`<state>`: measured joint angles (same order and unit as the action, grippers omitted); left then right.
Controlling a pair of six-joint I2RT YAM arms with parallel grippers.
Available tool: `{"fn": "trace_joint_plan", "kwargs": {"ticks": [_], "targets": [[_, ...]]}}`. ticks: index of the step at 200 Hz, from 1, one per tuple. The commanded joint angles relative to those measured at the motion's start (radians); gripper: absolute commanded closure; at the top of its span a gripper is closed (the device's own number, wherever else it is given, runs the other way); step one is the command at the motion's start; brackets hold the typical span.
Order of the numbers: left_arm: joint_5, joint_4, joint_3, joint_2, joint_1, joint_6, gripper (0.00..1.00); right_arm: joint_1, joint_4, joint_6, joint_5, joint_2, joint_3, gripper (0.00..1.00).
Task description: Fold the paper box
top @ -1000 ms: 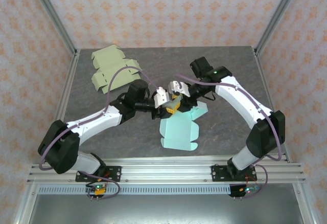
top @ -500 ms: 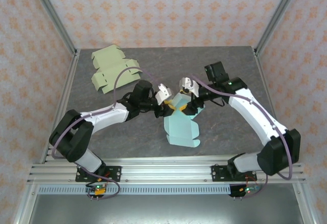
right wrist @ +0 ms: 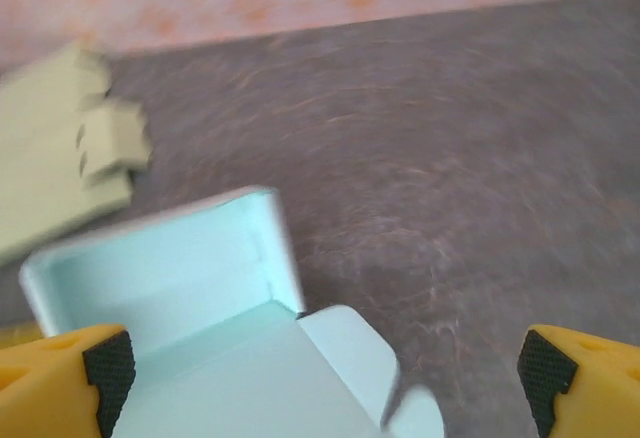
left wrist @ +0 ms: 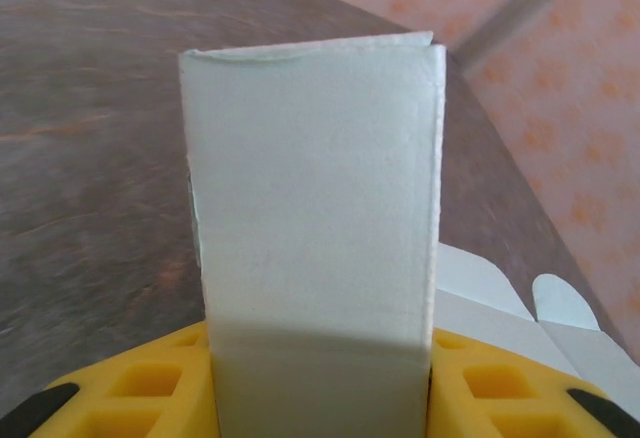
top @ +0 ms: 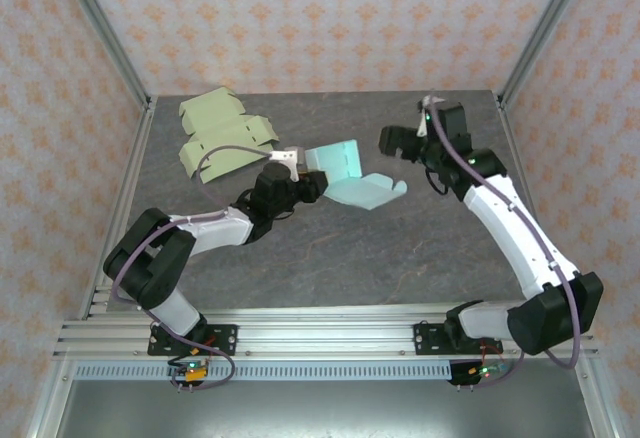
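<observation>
The light blue paper box (top: 345,174) is partly folded, with one wall standing and rounded flaps (top: 380,190) spread to the right. My left gripper (top: 303,186) is shut on its left wall; in the left wrist view that wall (left wrist: 315,218) stands upright between the yellow jaws of the left gripper (left wrist: 320,398). My right gripper (top: 400,145) hovers open to the right of the box, apart from it. In the right wrist view the box (right wrist: 190,298) lies below and ahead of the open right gripper (right wrist: 327,368), and nothing sits between its black pads (right wrist: 108,363).
Flat pale green paper box blanks (top: 215,133) lie at the back left of the grey table (top: 330,258); a pale green blank (right wrist: 60,148) is also in the right wrist view. Metal frame posts (top: 105,43) stand at the table's corners.
The right gripper opened wide, let go of the box and drew back to the upper right. The left gripper carried the box toward the back and turned it.
</observation>
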<state>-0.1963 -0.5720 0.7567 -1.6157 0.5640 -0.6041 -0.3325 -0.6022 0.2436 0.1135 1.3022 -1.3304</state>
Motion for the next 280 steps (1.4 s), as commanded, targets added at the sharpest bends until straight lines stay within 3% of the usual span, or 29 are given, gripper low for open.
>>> {"fn": "trace_joint_plan", "kwargs": {"ticks": [1, 35, 66, 81, 116, 129, 152, 168, 174, 185, 196, 206, 219, 241, 256, 280], "targets": [[0.206, -0.121, -0.016, -0.005, 0.025, -0.153, 0.66, 0.012, -0.276, 0.574, -0.099, 0.027, -0.093, 0.01], [0.261, -0.139, -0.008, -0.019, 0.043, -0.184, 0.66, 0.006, -0.132, 0.971, 0.207, -0.013, 0.084, 0.02], [0.265, -0.187, -0.015, -0.056, 0.047, -0.256, 0.66, -0.015, -0.200, 1.078, 0.208, 0.018, 0.120, 0.05], [0.259, -0.191, -0.009, -0.067, 0.052, -0.265, 0.66, -0.017, -0.114, 1.084, 0.249, 0.038, 0.152, 0.08], [0.244, -0.201, -0.006, -0.074, 0.060, -0.282, 0.66, -0.021, 0.013, 1.120, 0.273, 0.092, 0.140, 0.29], [0.238, -0.207, -0.007, -0.078, 0.062, -0.293, 0.66, -0.025, 0.040, 1.135, 0.253, 0.099, 0.146, 0.43], [0.222, -0.220, -0.007, -0.089, 0.061, -0.321, 0.66, -0.024, 0.114, 1.182, 0.243, 0.115, 0.186, 0.49], [0.206, -0.231, -0.003, -0.099, 0.062, -0.334, 0.65, -0.025, 0.120, 1.157, 0.234, 0.146, 0.180, 0.70], [0.204, -0.237, -0.004, -0.102, 0.061, -0.342, 0.65, -0.024, 0.123, 1.135, 0.230, 0.156, 0.176, 0.82], [0.204, -0.255, -0.011, -0.104, 0.062, -0.351, 0.59, -0.019, 0.127, 1.096, 0.221, 0.168, 0.174, 0.91], [0.211, -0.265, -0.024, -0.090, 0.060, -0.355, 0.40, -0.010, 0.141, 1.018, 0.205, 0.173, 0.177, 1.00], [0.219, -0.264, -0.042, -0.062, 0.059, -0.342, 0.19, 0.007, 0.122, 0.915, 0.197, 0.183, 0.161, 1.00], [0.230, -0.237, -0.066, -0.002, 0.055, -0.310, 0.01, 0.028, 0.063, 0.742, 0.179, 0.195, 0.121, 1.00], [0.213, -0.116, -0.089, 0.119, 0.032, -0.246, 0.00, 0.030, 0.000, 0.337, 0.136, 0.206, 0.051, 1.00], [0.200, 0.038, -0.077, 0.195, 0.002, -0.217, 0.00, 0.028, -0.031, 0.037, 0.179, 0.203, 0.022, 1.00], [0.167, 0.154, -0.083, 0.266, -0.068, -0.135, 0.00, 0.026, -0.095, -0.398, 0.294, 0.190, 0.016, 1.00]]}}
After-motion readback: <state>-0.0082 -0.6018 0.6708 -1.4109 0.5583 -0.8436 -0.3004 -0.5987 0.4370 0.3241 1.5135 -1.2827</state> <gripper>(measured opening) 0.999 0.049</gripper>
